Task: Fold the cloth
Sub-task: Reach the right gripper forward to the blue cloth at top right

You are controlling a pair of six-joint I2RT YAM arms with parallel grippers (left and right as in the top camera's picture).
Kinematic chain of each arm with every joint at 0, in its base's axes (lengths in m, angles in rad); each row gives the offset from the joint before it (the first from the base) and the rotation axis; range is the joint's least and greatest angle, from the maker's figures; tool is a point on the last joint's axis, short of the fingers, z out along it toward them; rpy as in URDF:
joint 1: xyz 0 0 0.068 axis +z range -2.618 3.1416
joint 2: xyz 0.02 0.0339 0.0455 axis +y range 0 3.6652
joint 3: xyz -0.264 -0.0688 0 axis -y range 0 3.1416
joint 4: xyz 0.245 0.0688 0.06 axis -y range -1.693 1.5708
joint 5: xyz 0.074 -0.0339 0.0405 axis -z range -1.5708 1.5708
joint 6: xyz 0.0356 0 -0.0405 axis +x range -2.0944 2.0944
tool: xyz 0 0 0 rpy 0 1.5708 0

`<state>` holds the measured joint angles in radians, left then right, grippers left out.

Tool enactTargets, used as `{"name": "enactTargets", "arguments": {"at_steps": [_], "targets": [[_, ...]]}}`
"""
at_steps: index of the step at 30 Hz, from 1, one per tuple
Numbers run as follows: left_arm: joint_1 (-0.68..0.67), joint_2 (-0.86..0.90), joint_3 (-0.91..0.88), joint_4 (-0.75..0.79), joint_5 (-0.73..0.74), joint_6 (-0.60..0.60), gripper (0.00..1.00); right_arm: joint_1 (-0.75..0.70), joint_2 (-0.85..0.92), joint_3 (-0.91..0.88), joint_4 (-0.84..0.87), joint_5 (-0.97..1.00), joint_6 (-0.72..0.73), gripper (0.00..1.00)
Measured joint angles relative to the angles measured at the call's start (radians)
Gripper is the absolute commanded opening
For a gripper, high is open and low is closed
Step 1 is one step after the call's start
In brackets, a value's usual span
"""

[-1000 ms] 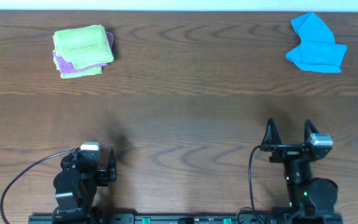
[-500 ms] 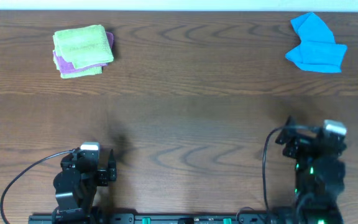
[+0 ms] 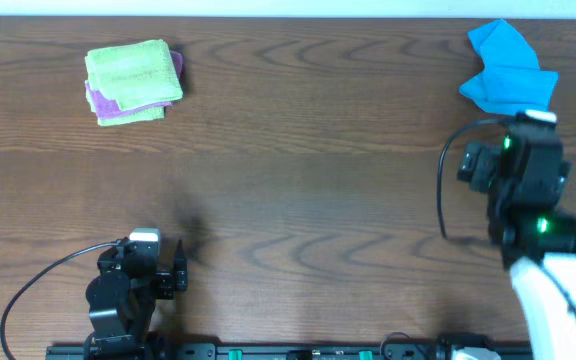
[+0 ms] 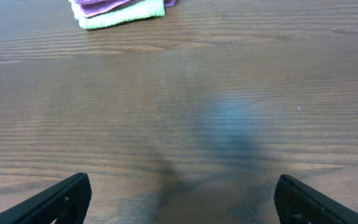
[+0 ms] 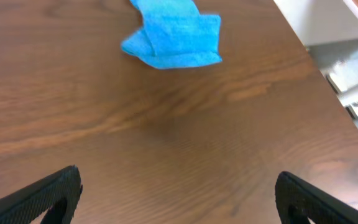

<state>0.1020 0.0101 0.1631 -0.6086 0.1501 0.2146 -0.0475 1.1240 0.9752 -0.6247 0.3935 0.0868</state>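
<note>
Blue cloth [image 3: 503, 68] lay crumpled, 1 o'clock on bench [image 3: 318, 180]; right fingers [image 5: 55, 194] spread near its 6 o'clock; left fingers [image 4: 64, 198] spread.

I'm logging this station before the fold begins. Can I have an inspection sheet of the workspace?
Surface: dark wood-grain table, no spills seen.
Job's things: blue cloth, crumpled near the far right corner, unfolded, untouched.
Clutter: lime-green cloth stacked on a purple cloth, far left.
Grippers: left pincer open, near the front edge; right pincer open, short of the blue cloth, holding nothing.
Cables: left cable and right cable, both black, loop beside their arms.
Surroundings: pale floor with blurred objects past the table's right edge.
</note>
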Motion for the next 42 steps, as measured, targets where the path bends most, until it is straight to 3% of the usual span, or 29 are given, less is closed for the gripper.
{"name": "enactTargets", "arguments": {"at_steps": [7,14,24,36,42], "targets": [[0.000,0.000,0.000,0.000,0.000,0.000,0.95,-0.128,0.198,0.161,-0.114,-0.067,-0.011,0.99],[0.000,0.000,0.000,0.000,0.000,0.000,0.95,-0.243,0.322,0.198,-0.136,-0.271,-0.025,0.99],[0.000,0.000,0.000,0.000,0.000,0.000,0.95,-0.248,0.341,0.198,-0.149,-0.540,-0.028,0.99],[0.000,0.000,0.000,0.000,0.000,0.000,0.95,-0.248,0.341,0.198,-0.055,-0.599,-0.047,0.99],[0.000,0.000,0.000,0.000,0.000,0.000,0.95,-0.257,0.343,0.197,0.075,-0.465,-0.053,0.99]]}}
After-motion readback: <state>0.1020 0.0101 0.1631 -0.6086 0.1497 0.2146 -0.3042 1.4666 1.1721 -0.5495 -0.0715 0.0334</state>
